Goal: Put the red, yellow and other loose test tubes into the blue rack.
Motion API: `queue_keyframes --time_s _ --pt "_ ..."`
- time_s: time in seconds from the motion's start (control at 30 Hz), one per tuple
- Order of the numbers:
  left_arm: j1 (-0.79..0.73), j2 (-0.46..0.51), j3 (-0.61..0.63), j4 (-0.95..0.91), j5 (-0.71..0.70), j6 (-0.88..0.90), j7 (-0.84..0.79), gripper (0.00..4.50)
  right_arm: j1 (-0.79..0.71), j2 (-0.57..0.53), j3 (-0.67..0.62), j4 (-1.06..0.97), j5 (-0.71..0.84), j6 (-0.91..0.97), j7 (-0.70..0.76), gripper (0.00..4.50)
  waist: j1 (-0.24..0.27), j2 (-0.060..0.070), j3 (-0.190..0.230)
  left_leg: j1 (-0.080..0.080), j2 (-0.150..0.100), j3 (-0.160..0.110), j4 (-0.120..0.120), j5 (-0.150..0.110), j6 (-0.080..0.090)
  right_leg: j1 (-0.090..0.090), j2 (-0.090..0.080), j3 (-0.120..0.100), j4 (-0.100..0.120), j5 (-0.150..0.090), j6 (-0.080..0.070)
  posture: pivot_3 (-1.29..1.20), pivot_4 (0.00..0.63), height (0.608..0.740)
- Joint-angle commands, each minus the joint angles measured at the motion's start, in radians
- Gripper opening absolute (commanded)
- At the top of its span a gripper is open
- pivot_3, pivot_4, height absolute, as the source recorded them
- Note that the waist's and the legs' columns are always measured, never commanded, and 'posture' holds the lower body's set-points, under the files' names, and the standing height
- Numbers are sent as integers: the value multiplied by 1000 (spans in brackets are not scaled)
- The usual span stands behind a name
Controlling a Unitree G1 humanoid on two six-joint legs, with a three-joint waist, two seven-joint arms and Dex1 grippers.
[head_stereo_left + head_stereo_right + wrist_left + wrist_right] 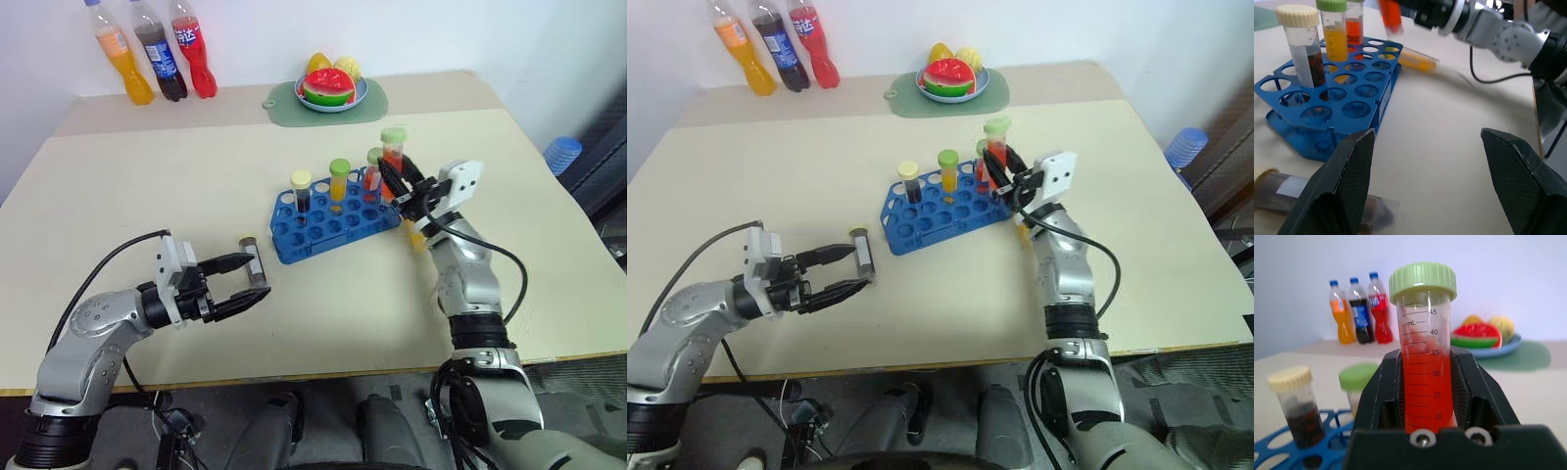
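Matte beige tabletop (323, 294) runs smooth under everything; at its left the left gripper (257, 281) points toward the rack with its two black, finely ribbed fingers spread wide and holding nothing. A loose tube of dark liquid (252, 258), clear plastic with a pale cap, lies on its side on the table below those fingers, mostly outside the gap, past the far one (whether it touches, I cannot tell). Further right stands the blue rack (333, 227), a glossy plastic tray pierced with rows of round holes and set at a slant to the table edge; in it stand upright a cream-capped tube of dark liquid (301, 192), a green-capped tube of yellow liquid (339, 184) and a red-filled tube (372, 182). At the rack's right end the right gripper (395, 176) is clamped on a red tube (1422, 377), a clear graduated cylinder with printed volume marks and a ridged pale-green screw cap, roughly upright above the rack's right corner. A yellow tube (1418, 59) lies flat on the table just beside the rack's right side, under that arm.
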Motion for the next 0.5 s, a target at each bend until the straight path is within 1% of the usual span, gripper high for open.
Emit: queue_keyframes --time_s 0.03,0.17,0.33,0.4,0.5 --pt "13 6 29 -32 -10 -14 7 3573 -9 24 8 47 -7 -68 -11 780 -4 0 0 0 0 0 0 0 0 0 0 0 0 0 0 0 150 740" --pt "28 9 38 -42 -13 -15 9 3573 -13 40 10 146 -29 -140 -33 780 -13 0 0 2 1 0 -1 0 0 1 1 0 0 0 0 0 150 740" --pt "42 11 39 -65 -20 -9 20 3573 -49 50 7 289 -51 -238 -61 780 -13 -1 -1 9 2 0 -3 0 0 5 2 1 -1 0 0 0 150 740" --pt "40 10 36 -69 -20 -6 23 3573 -67 56 4 342 -54 -274 -71 780 -11 -1 -1 13 2 0 -3 -2 3 7 2 1 -1 0 -1 0 150 740" --pt "37 9 35 -74 -23 1 26 3573 -92 75 6 416 -63 -331 -85 780 -13 -1 -1 13 2 0 -3 -3 4 7 2 1 -1 0 -1 0 150 740"
